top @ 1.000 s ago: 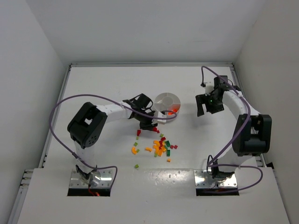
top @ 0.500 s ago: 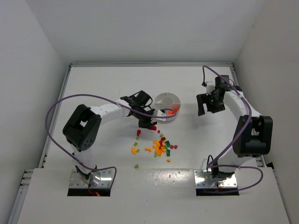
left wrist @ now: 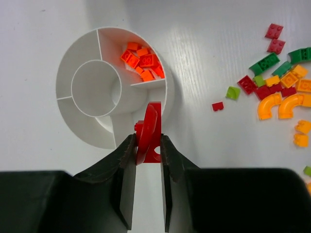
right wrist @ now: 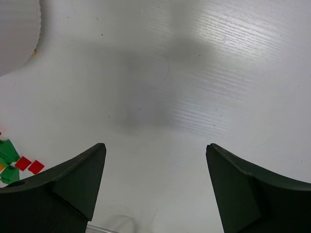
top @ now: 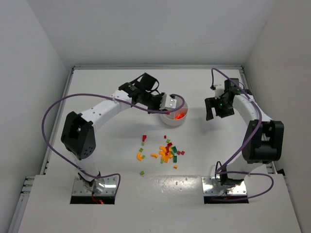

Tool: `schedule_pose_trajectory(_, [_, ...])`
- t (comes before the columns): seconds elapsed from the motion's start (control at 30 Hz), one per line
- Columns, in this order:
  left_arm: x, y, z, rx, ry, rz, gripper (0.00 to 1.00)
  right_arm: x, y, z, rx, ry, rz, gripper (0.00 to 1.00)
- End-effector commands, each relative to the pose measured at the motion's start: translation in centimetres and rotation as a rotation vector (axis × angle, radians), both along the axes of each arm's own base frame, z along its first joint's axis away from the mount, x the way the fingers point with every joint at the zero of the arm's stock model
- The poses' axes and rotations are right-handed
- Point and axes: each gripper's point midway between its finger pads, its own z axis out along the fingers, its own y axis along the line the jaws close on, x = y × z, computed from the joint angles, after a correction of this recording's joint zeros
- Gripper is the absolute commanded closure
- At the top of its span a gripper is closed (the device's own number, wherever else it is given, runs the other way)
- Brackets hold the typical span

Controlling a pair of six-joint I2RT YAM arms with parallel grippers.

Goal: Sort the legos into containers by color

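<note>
The left gripper is clamped on a red lego, which is pinched on edge between the two fingertips. In the left wrist view it's held right over the outer rim of the white dish, just beside the wedge where a bunch of red and orange legos is already piled up. Whether the piece is touching the rim can't really be told. From the top view the dish is seen sitting mid-table, well apart from the back edge and both side walls, so plenty of bare table is left around it. The loose legos are scattered nearer the arm bases, between the dish and the near edge, with a clear strip of table kept between them and the dish. The right gripper is spread wide with nothing in it, parked over bare table to the right of the dish and well apart from it.
</note>
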Motion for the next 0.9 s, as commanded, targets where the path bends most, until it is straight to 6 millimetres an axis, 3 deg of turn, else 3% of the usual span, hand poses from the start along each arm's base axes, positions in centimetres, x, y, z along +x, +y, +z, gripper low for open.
schedule_pose_trajectory(0.0, [1.8, 0.4, 0.2, 0.007, -0.033, -0.032, 0.92, 1.3, 0.0, 1.4, 0.013, -0.053, -0.003, 0.17])
schedule_pose_trajectory(0.23, [3.6, -0.3, -0.4, 0.03, -0.06, -0.087, 0.91, 1.5, 0.0, 1.4, 0.013, -0.053, -0.003, 0.17])
schedule_pose_trajectory(0.57, [3.9, -0.8, -1.5, 0.042, -0.049, -0.131, 0.9, 1.3, -0.1, 1.1, 0.005, -0.034, -0.007, 0.17])
schedule_pose_trajectory(0.87, [4.1, -1.5, -2.7, 0.056, -0.032, -0.147, 0.81, 1.2, -0.3, 0.7, -0.003, -0.024, -0.01, 0.17])
